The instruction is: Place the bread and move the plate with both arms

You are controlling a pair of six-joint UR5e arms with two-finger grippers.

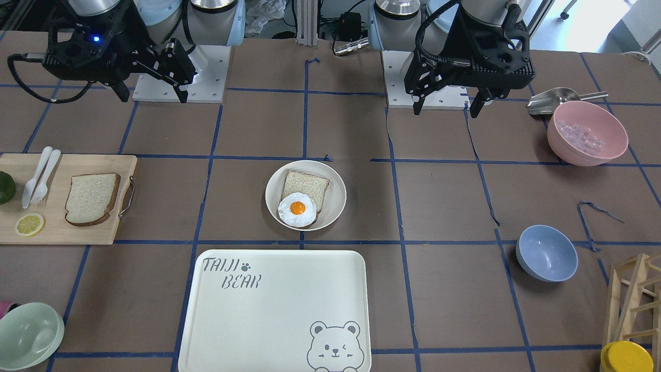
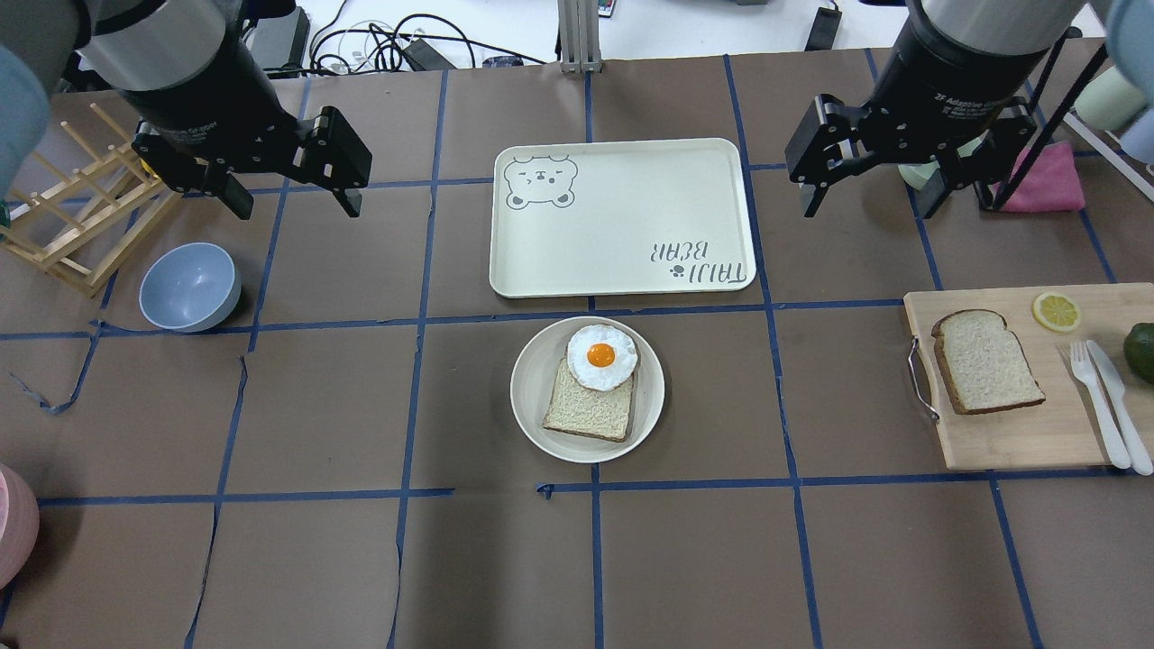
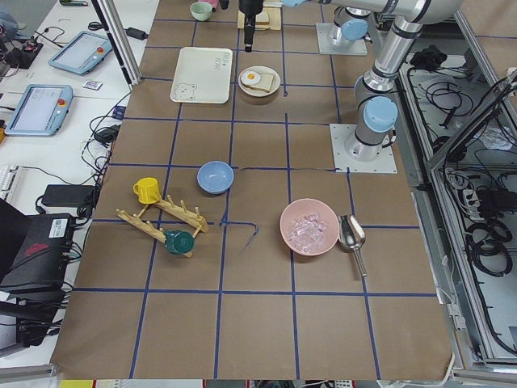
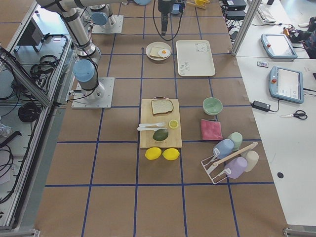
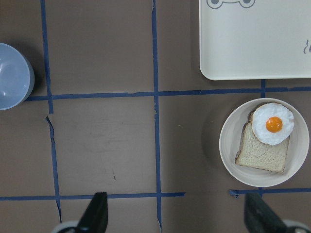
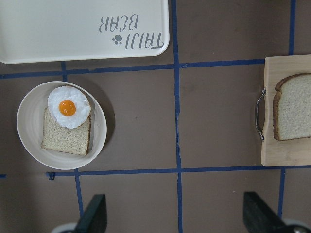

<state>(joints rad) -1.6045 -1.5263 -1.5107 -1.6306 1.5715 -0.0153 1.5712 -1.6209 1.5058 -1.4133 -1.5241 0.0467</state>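
My left gripper [image 2: 297, 205] and right gripper [image 2: 867, 203] hang over the brown-papered table [image 2: 315, 559], jaws apart, empty. Blue tape [image 2: 596, 568] grids it; cables [image 2: 379, 45] lie beyond.

The plate [image 5: 230, 141] carries a slice [image 5: 260, 155] topped with egg [image 5: 273, 124].

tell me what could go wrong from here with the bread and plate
The bread lies flat on the cutting board; the open right tool may squash it or slip off its crust.
The fried egg overhangs the smaller slice on the plate, so bread set on top could sit tilted or push it off.
If the left tool and the right lift the plate unevenly, the stack might slide.
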